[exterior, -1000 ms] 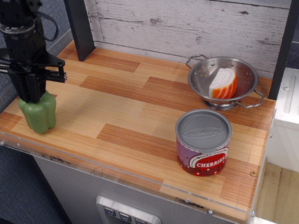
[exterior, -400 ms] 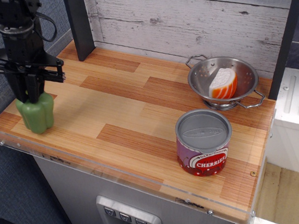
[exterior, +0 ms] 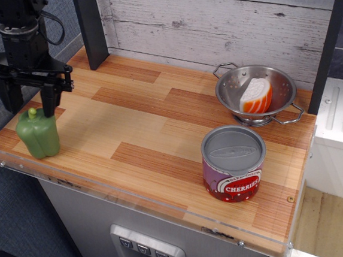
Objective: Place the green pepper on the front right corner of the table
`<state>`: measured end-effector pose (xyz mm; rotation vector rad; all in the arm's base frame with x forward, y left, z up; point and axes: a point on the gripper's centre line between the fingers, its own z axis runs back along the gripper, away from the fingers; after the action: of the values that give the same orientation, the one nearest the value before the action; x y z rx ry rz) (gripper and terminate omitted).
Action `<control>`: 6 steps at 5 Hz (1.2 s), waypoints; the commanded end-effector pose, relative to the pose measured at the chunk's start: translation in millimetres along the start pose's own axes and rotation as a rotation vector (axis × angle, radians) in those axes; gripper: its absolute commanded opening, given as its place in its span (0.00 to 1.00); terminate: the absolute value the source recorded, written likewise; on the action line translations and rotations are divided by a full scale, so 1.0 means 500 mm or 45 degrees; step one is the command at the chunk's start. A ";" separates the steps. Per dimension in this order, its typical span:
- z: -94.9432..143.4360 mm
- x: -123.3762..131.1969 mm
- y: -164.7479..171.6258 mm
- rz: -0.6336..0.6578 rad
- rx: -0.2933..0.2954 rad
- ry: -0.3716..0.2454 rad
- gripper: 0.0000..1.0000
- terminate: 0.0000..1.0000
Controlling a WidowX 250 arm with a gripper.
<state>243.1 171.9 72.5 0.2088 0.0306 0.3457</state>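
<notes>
The green pepper (exterior: 38, 133) stands upright on the wood-plank table, on the dark brown plank patch at the corner (exterior: 2, 147) that meets the blue-grey fabric wall. Its short stem points up and is uncovered. My gripper (exterior: 30, 106) hangs just above the pepper with its two fingers spread wide, one on each side of the stem, holding nothing. Whether the fingertips touch the pepper's top I cannot tell.
A cherries can (exterior: 233, 163) stands near the table's other near corner. A metal colander (exterior: 256, 92) with an orange-and-white wedge (exterior: 256, 97) sits at the back. A dark post (exterior: 91, 28) rises behind my gripper. The clear plastic rim (exterior: 123, 199) runs along the table edge.
My gripper has opened and let go of the green pepper. The pepper now stands free at the corner, with its stem showing.
</notes>
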 end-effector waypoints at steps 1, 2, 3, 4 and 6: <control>0.055 0.014 -0.019 -0.017 0.030 -0.103 1.00 0.00; 0.087 0.017 -0.044 -0.027 0.069 -0.138 1.00 0.00; 0.128 0.015 -0.076 -0.093 0.147 -0.182 1.00 0.00; 0.163 0.025 -0.133 -0.238 0.136 -0.272 1.00 0.00; 0.224 0.026 -0.260 -0.537 0.034 -0.222 1.00 0.00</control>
<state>311.7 35.6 143.5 0.2486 -0.0574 -0.1187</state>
